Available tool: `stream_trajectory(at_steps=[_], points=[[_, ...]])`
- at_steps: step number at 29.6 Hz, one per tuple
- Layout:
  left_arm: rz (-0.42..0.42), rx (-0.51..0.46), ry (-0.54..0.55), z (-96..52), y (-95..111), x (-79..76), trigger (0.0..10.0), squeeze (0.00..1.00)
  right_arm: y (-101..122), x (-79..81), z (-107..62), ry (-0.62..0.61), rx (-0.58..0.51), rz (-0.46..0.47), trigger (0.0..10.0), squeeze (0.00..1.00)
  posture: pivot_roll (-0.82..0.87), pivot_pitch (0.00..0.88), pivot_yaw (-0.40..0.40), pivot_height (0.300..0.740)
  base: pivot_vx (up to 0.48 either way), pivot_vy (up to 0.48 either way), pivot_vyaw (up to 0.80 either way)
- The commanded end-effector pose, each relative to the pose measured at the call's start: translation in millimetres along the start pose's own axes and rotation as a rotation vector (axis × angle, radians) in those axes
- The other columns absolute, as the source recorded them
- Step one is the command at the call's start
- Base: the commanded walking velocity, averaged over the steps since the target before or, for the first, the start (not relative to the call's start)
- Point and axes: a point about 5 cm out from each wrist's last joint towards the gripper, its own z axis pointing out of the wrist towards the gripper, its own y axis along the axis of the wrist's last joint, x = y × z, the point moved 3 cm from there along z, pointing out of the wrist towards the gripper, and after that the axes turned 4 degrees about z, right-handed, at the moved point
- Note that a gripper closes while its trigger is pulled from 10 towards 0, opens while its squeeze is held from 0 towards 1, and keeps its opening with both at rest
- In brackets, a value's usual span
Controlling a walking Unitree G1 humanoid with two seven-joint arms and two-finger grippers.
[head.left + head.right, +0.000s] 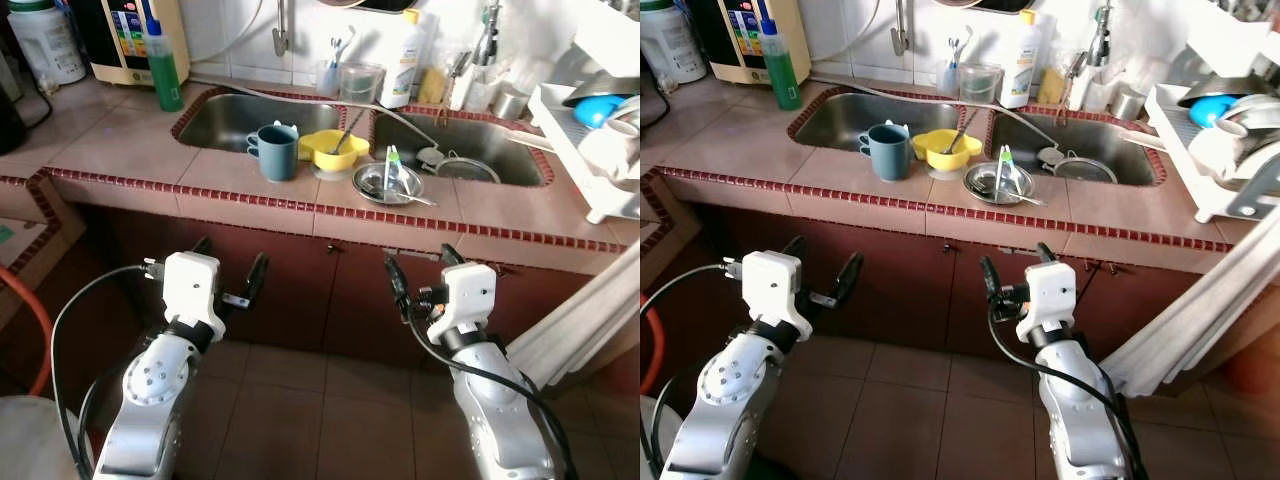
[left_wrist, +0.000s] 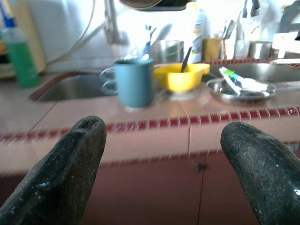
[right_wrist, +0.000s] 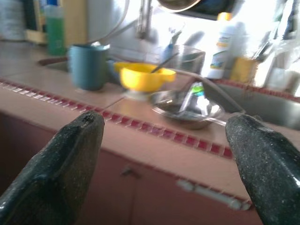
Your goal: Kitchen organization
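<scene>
Stacked blue mugs (image 1: 276,151) stand on the counter in front of the left sink, with a yellow bowl (image 1: 334,149) holding a utensil beside them. Just right of the bowl lies a steel dish (image 1: 386,184) with a toothpaste tube in it. My left gripper (image 1: 228,269) is open, held in front of the counter and higher than its top, roughly in line with the mugs. My right gripper (image 1: 422,276) is open too, in front of the counter and higher than its top. Both are empty and well short of the counter top.
The tiled counter (image 1: 130,140) has a red mosaic edge and two sinks (image 1: 225,115). A green soap bottle (image 1: 162,62) stands at the back left, a white bottle (image 1: 404,62) behind the sinks. A white dish rack (image 1: 590,140) sits at the right. A pale cloth curtain hangs at my right.
</scene>
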Motion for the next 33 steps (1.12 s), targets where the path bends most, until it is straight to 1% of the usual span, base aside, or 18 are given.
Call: stream_trajectory(at_steps=[1,16,21,25,30,33], points=[[-0.014,-0.022,-0.036,3.2,5,-10.5,10.0,0.0,1,-9.9,-2.1,-0.021,0.005,-0.016,10.0,0.0,-0.03,0.0,-0.038,0.74,0.48,0.0,0.0],[-0.028,-0.023,-0.031,3.3,5,-12.5,10.0,0.0,1,-9.5,-3.0,-0.006,0.005,-0.019,10.0,0.0,-0.03,0.0,-0.047,0.74,0.414,0.0,0.0],[-0.027,-0.036,-0.038,4.3,9,-11.7,10.0,0.0,3,-9.7,-3.4,0.006,0.003,-0.027,10.0,0.0,-0.03,0.0,-0.049,0.74,0.39,0.0,0.0],[-0.01,-0.059,-0.062,6.7,17,-7.6,10.0,0.0,5,-16.1,-4.7,0.024,0.007,-0.056,10.0,0.0,-0.04,0.0,-0.05,0.74,0.392,0.0,0.0],[-0.003,-0.064,-0.066,7.7,19,-5.3,10.0,0.0,6,-19.1,-5.0,0.025,0.009,-0.065,10.0,0.0,-0.04,0.0,-0.049,0.74,0.393,0.0,0.0],[0.003,-0.085,-0.065,8.4,24,-5.5,10.0,0.0,5,-19.3,-6.2,0.028,0.013,-0.069,10.0,0.0,-0.04,0.002,-0.047,0.74,0.366,0.0,0.0]])
